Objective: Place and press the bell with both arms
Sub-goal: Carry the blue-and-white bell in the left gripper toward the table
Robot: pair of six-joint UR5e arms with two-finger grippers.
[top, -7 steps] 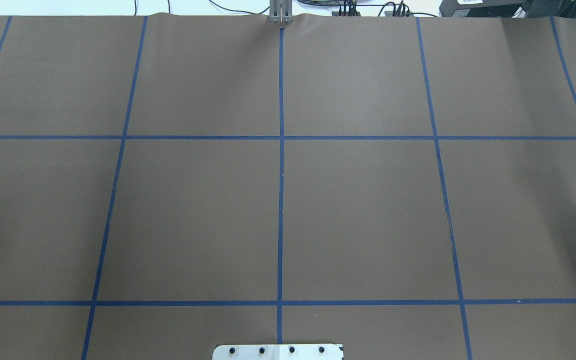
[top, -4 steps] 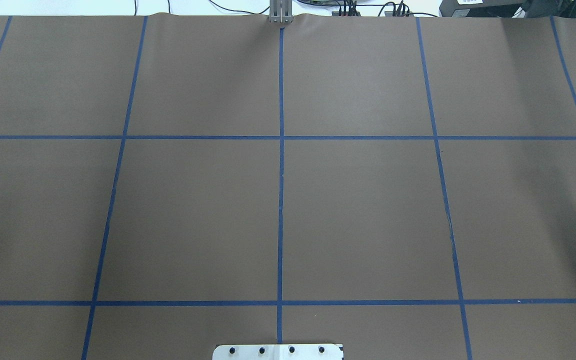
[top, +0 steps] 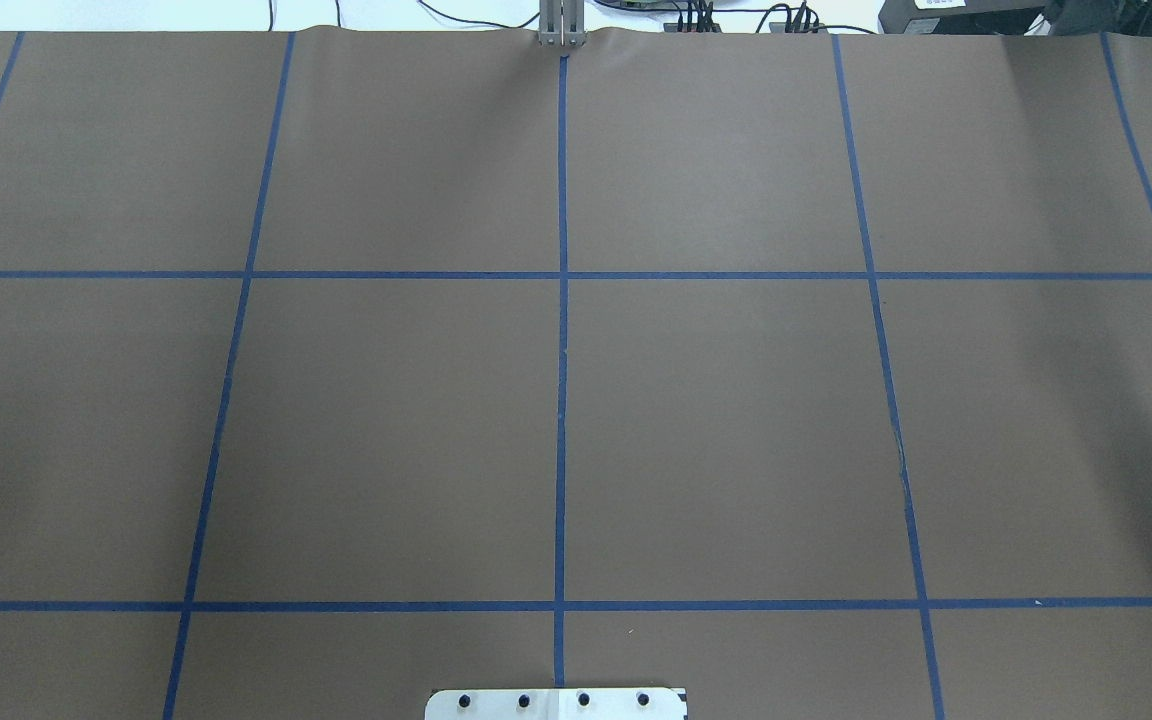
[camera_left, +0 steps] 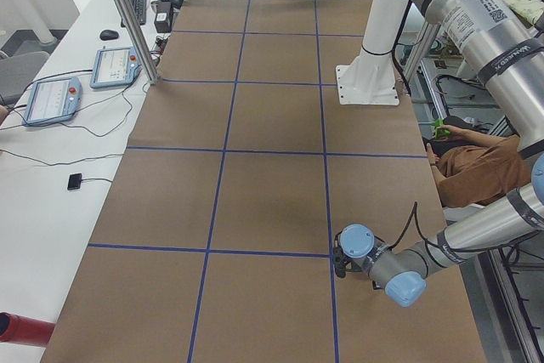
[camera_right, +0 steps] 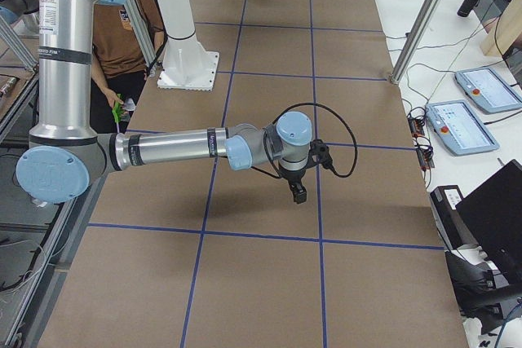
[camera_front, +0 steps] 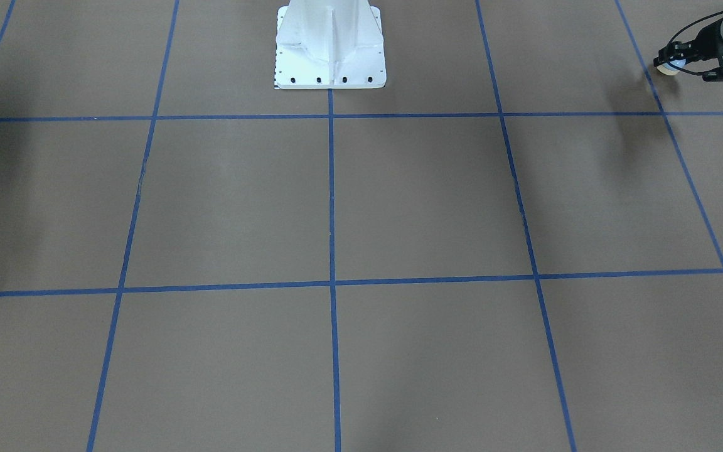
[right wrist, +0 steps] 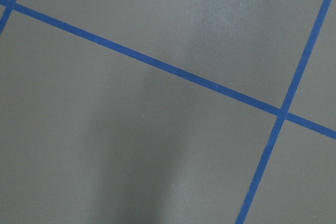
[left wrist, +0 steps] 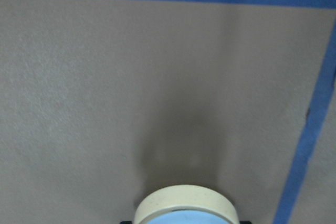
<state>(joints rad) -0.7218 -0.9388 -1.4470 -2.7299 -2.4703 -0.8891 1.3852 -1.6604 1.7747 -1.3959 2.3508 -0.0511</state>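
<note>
Brown paper table, gridded in blue tape. Mid-frame in the right-side view, the right gripper hangs beside a tape line — jaws wide open. Upper right of the front view, the left gripper clamps the bell above the paper. Step, as judged: picking up; next, lower it base-down, release, then press.

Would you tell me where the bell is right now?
Front-facing view, top right corner: the bell sits in the left gripper, beside a blue tape line.
</note>
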